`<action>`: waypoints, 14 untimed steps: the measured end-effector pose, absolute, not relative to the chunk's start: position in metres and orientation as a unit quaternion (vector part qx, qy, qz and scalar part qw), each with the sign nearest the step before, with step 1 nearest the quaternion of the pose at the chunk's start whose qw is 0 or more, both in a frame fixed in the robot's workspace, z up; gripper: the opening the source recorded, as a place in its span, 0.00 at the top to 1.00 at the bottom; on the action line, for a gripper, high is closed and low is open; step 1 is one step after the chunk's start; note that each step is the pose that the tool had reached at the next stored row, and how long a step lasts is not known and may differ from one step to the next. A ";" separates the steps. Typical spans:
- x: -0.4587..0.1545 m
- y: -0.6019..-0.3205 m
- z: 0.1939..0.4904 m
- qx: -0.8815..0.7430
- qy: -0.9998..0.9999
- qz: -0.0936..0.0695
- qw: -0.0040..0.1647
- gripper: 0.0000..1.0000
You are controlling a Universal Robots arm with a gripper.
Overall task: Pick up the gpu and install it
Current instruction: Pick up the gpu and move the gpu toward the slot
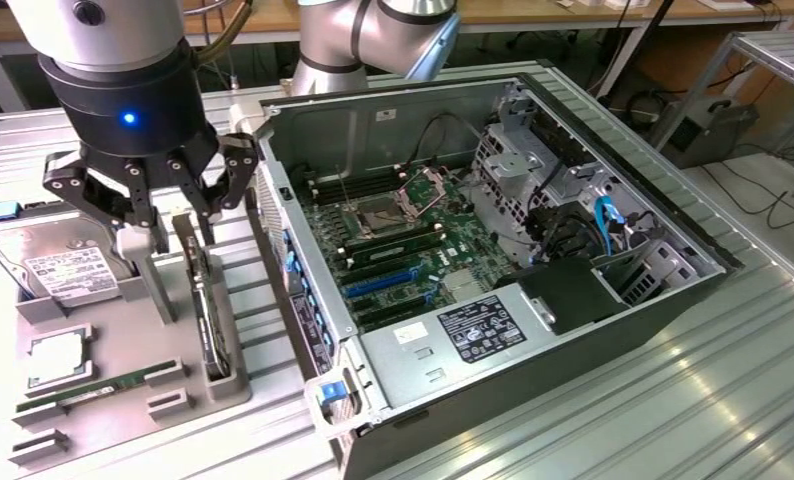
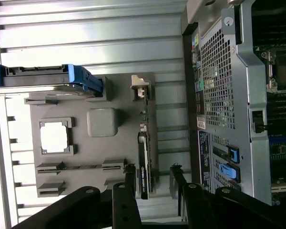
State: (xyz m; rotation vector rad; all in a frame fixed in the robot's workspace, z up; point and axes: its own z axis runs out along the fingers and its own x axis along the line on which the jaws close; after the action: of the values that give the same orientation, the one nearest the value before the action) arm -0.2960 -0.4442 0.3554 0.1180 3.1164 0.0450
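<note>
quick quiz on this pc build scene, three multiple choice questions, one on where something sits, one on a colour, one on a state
1. Where is the gpu?
A) standing on edge in the grey tray
B) seated in the motherboard
C) lying flat on the hard drive

2. What colour is the light on the body of the claw?
A) red
B) blue
C) green

3. How does the claw stand?
A) shut on the gpu
B) open above the gpu
C) shut on the hard drive

Answers:
1 A, the thin black card stands upright in a slot of the tray, outside the computer.
2 B, a blue dot glows on the black housing.
3 B, the wrist view shows its fingertips apart with the gpu lying between them.
</note>
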 end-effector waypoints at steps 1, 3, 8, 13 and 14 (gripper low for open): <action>-0.296 -0.444 0.354 0.038 0.999 0.014 0.011 0.58; -0.298 -0.444 0.349 0.038 0.999 0.014 0.011 0.58; -0.304 -0.444 0.338 0.038 0.999 0.014 0.011 0.58; -0.304 -0.444 0.327 0.038 0.999 0.014 0.011 0.58; -0.304 -0.444 0.325 0.038 0.999 0.014 0.011 0.58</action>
State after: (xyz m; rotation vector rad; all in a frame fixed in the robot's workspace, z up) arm -0.3043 -0.4443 0.3253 0.1179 3.1163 0.0435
